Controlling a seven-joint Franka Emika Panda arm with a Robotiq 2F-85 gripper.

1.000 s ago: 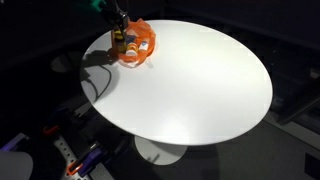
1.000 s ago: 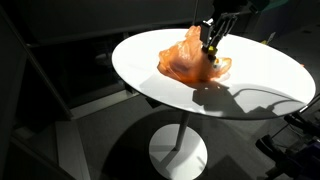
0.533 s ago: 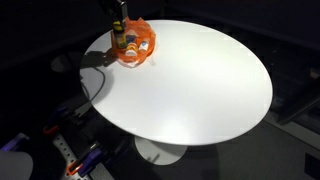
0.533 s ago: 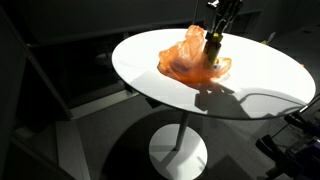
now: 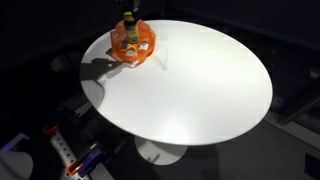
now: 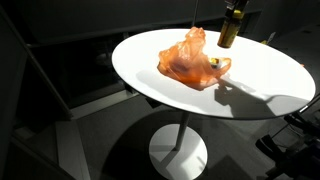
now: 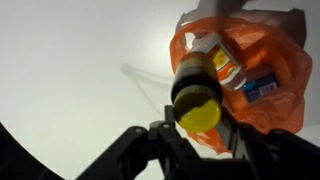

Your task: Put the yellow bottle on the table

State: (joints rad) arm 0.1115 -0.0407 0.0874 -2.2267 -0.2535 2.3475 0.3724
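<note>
Fingers [image 7: 138, 148] clamp yellow bottle [image 6: 230, 28] | aloft, near table [image 6: 272, 70] edge (bag [image 6: 185, 58] beside)

**Lighting and image quality.** Strong light from above falls on the white table [image 5: 200, 90] [image 6: 270, 65], which is nearly overexposed against dark, underlit surroundings in both exterior views. Hard-edged shadows [image 6: 250, 92] lie on its top. In the wrist view the yellow bottle [image 7: 197, 95] is close and soft-focused, the gripper [image 7: 200, 135] is a dark silhouette, and the tabletop is washed out.
</note>
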